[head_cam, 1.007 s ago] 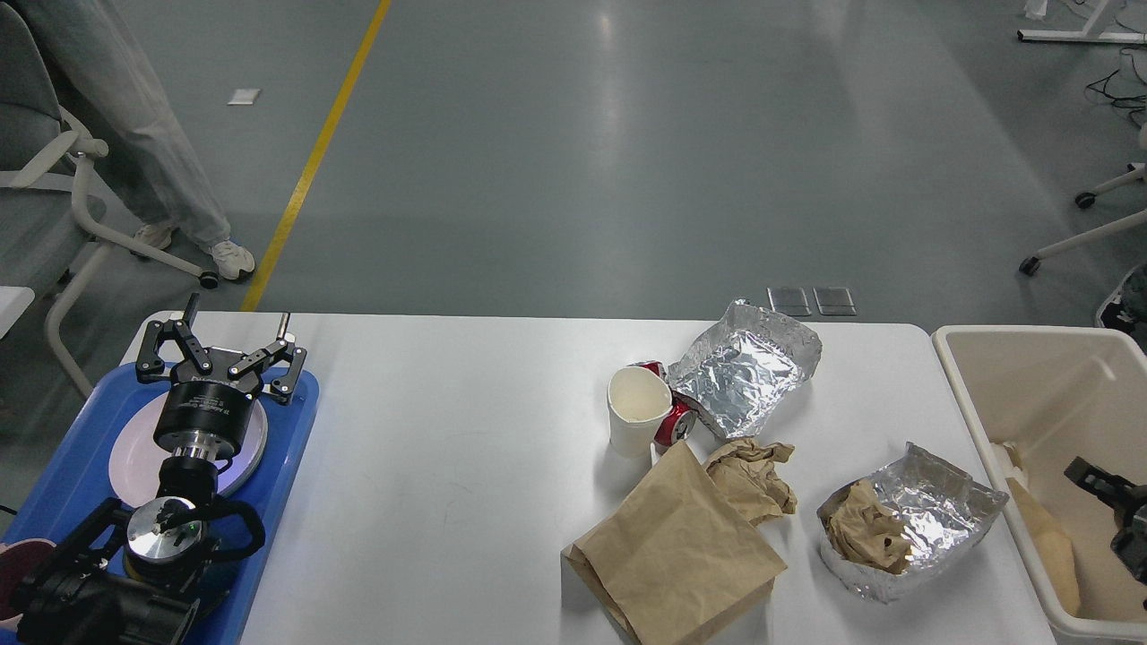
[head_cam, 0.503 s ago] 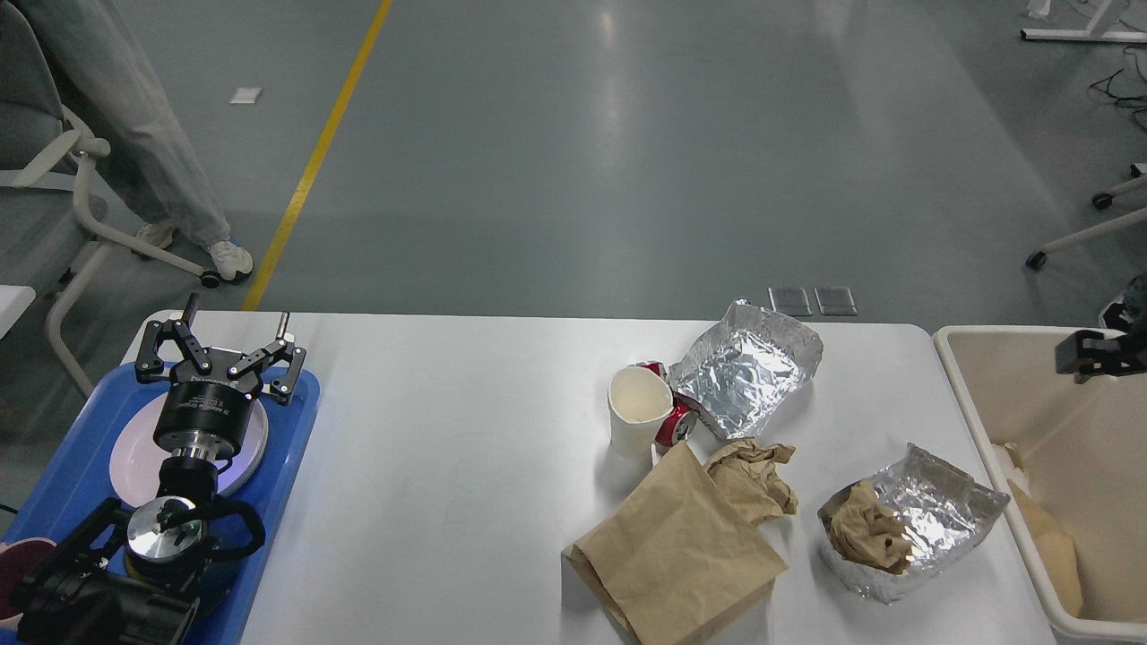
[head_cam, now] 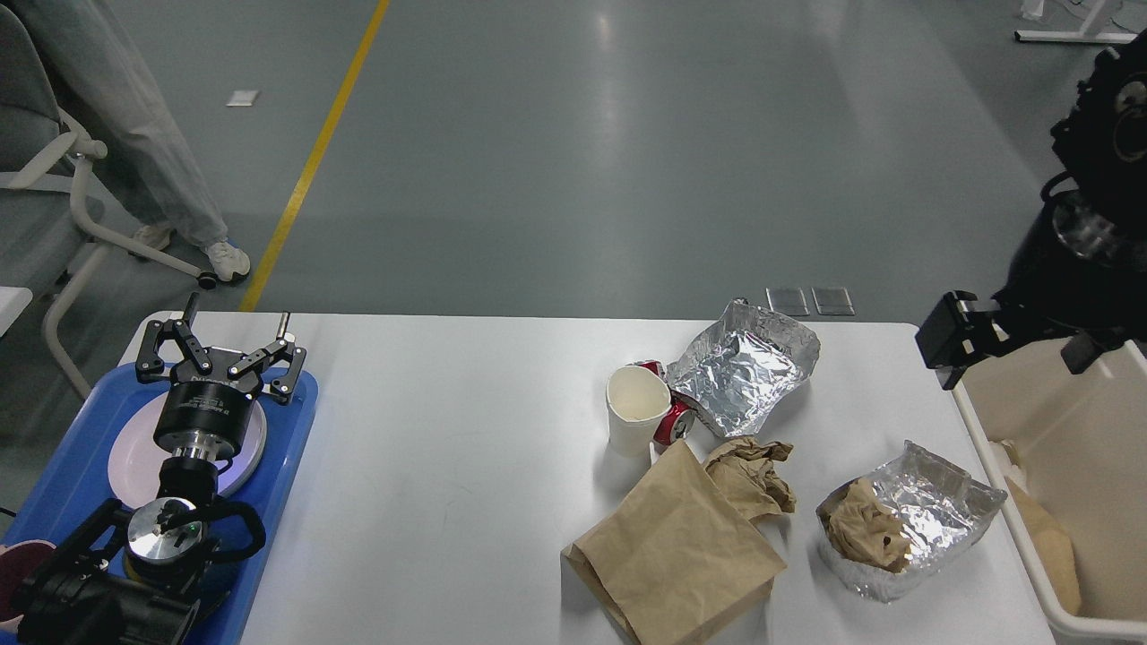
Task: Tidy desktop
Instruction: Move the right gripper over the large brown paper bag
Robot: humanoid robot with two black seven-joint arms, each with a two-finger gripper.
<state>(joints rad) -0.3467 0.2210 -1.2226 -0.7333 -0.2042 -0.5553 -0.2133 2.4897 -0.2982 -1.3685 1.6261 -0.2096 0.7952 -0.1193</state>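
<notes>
The white desktop [head_cam: 466,430] holds a white paper cup [head_cam: 634,408], a red can [head_cam: 674,423] lying behind it, and an open foil sheet [head_cam: 748,367]. In front lie a brown paper bag [head_cam: 676,546], a crumpled brown paper [head_cam: 751,473], and a foil container [head_cam: 932,511] with crumpled paper inside. My left gripper [head_cam: 219,354] is open and empty above the blue tray [head_cam: 296,421]. My right gripper [head_cam: 1013,345] is open and empty, raised over the far left corner of the cream bin [head_cam: 1093,430].
A white plate [head_cam: 134,457] lies on the blue tray under my left arm. The cream bin holds brown paper [head_cam: 1044,533]. A chair [head_cam: 54,179] and a person's legs [head_cam: 152,134] are beyond the table's left end.
My right arm has risen out of the cream bin and moved up and left, now over the bin's far left corner. The left arm and the objects on the table have not moved.
</notes>
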